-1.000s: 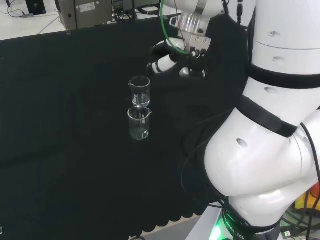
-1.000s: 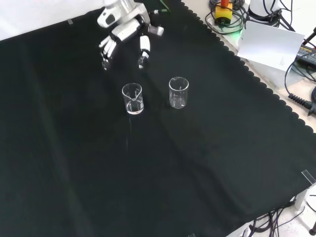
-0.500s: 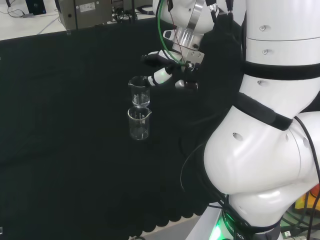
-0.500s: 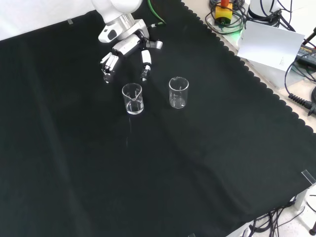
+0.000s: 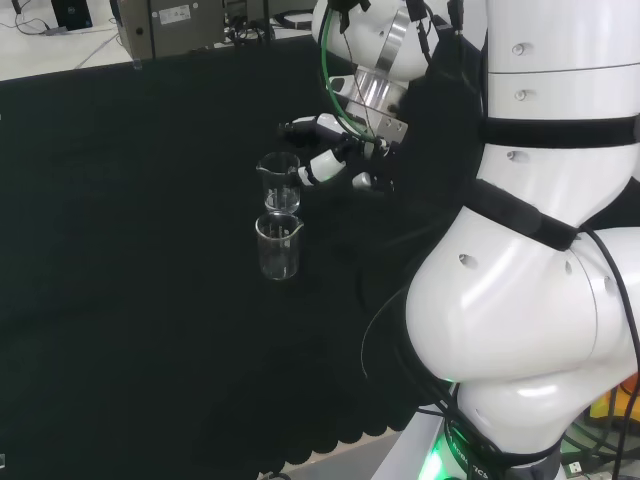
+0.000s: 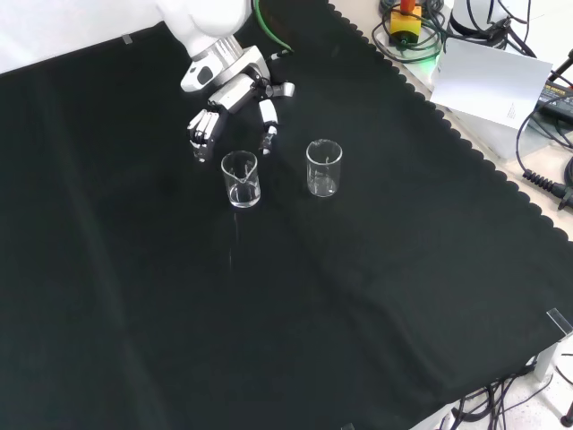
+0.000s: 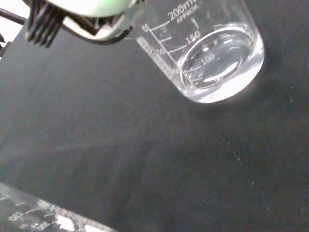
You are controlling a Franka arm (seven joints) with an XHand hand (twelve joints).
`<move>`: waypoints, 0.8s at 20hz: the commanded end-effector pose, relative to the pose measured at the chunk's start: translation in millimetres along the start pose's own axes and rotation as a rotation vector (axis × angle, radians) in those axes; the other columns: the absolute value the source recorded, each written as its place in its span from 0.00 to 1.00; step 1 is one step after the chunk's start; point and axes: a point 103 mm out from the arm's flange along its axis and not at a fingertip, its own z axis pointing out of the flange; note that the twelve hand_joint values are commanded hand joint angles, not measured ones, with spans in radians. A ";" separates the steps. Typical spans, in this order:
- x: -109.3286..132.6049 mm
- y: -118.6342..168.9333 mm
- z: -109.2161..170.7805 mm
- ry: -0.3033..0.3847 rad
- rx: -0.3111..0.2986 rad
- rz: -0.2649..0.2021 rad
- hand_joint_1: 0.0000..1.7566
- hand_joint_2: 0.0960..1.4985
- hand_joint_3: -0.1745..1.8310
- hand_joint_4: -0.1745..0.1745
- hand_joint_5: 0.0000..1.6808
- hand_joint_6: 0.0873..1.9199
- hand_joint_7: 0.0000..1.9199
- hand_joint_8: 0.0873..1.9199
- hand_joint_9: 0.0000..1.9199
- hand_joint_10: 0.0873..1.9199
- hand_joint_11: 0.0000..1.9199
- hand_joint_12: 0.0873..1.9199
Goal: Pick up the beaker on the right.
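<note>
the black and white robot hand (image 6: 231,97) hangs just above and behind a small clear glass beaker with printed graduations (image 6: 241,179), fingers spread and relaxed, closed on nothing. in the front view that beaker sits right below the fingertips (image 6: 268,141), with one set of fingers to one side of its rim and another to the other. in the head view the hand (image 5: 335,155) is just beside the farther beaker (image 5: 279,183), fingers reaching toward its rim.

here's the worry: a second clear glass beaker of the same kind (image 6: 324,167) stands close by, off to the side of the hand in the front view and nearer the camera (image 5: 278,246) in the head view. which one counts as "the right" depends on the view, and in the front view the right-hand one is not the beaker under the fingers. so, as i judge it, the hand could close on the wrong one.

second risk: both beakers are light, empty-looking glass on a black cloth-covered bench (image 6: 376,296). a fingertip clipping the rim on the way down could tip the beaker or knock it into its neighbour.

in the wrist view a beaker (image 7: 212,53) is large and close, upright on the cloth. nothing else stands between hand and glass.
</note>
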 end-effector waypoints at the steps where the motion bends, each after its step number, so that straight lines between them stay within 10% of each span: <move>1: -1.4 2.8 9.8 0.101 -0.013 -0.055 0.55 0.33 0.40 0.52 0.23 0.00 0.09 0.30 0.14 0.26 0.00 0.67; 16: -7.6 17.6 46.9 0.225 -0.041 -0.078 0.54 0.29 0.43 0.53 0.22 0.00 0.04 0.26 0.12 0.26 0.00 0.65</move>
